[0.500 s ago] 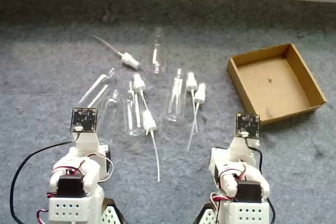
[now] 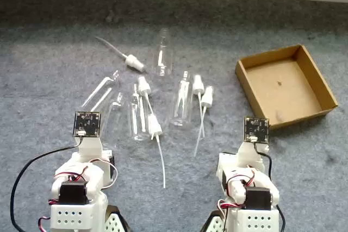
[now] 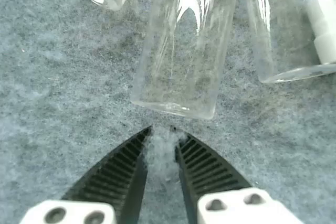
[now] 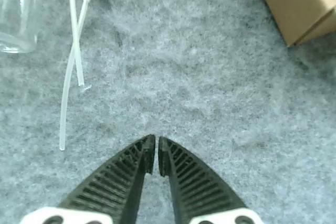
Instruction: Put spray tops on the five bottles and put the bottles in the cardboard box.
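Observation:
Several clear bottles lie uncapped on the grey carpet: one far back [image 2: 163, 52], three at the left [image 2: 100, 93] [image 2: 114, 113] [image 2: 137, 115], one in the middle [image 2: 182, 101]. Loose white spray tops with long tubes lie among them [image 2: 133, 62] [image 2: 143, 85] [image 2: 155, 127] [image 2: 198, 84] [image 2: 207, 96]. The cardboard box [image 2: 283, 88] stands empty at the right. My left gripper [image 3: 164, 132] is open by a narrow gap, its tips just short of a bottle's base [image 3: 178, 51]. My right gripper [image 4: 157, 140] is shut and holds nothing, above bare carpet near two tubes [image 4: 73, 51].
Both arms sit at the near edge, the left arm [image 2: 87, 134] and the right arm [image 2: 255, 134]. The box corner [image 4: 299, 3] lies ahead of the right gripper, off to one side. Bare carpet stretches between the arms and the box.

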